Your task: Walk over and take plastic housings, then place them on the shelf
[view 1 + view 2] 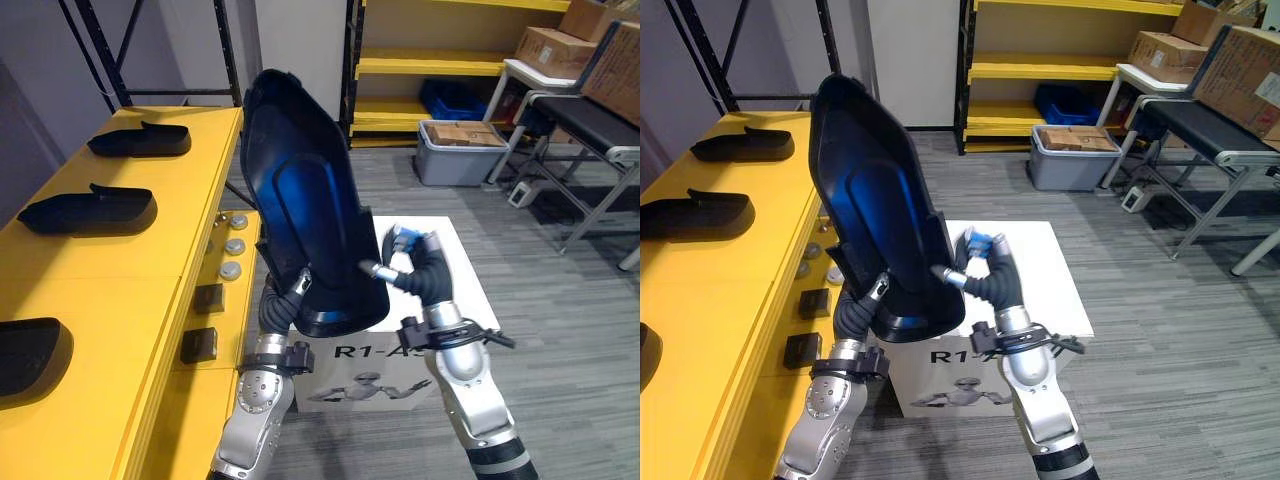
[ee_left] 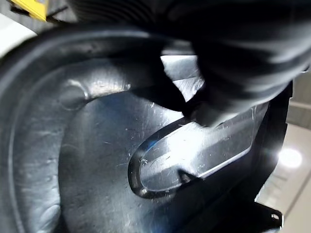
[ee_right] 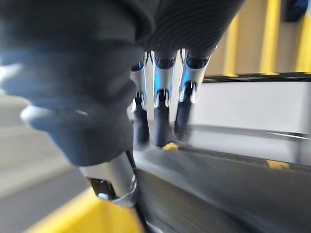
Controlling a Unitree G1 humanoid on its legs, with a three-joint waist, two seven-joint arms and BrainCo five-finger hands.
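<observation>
Along the far left, on the yellow shelf [image 1: 130,270], three black housings lie in a row, one at the back [image 1: 140,140], one midway [image 1: 90,210], one at the near edge [image 1: 30,355]. Just right of the shelf the left hand [image 1: 281,305] sits at the lower end of the held housing [image 1: 305,210], partly hidden behind it, and clasps it. The housing stands nearly upright between both hands, above a white box [image 1: 470,290], its glossy face with a long oblong panel towards the head camera. Just off its right rim the right hand [image 1: 405,260] moves free, its fingers [image 3: 160,121] nearly straight and close together, dark tips clear of the edge, curled round nothing. Further right and back, a grey bin [image 1: 450,165] sits on the floor.

The shell looks a thin, stiff moulding, light for its bulk but tall, so apt to swing. The gloss suggests a slick surface, and a squeeze between flat hands could let it slip. The raised rim and the rounded lower end look the surest purchase. I judge it wants laying flat on bare shelf between its fellows.
</observation>
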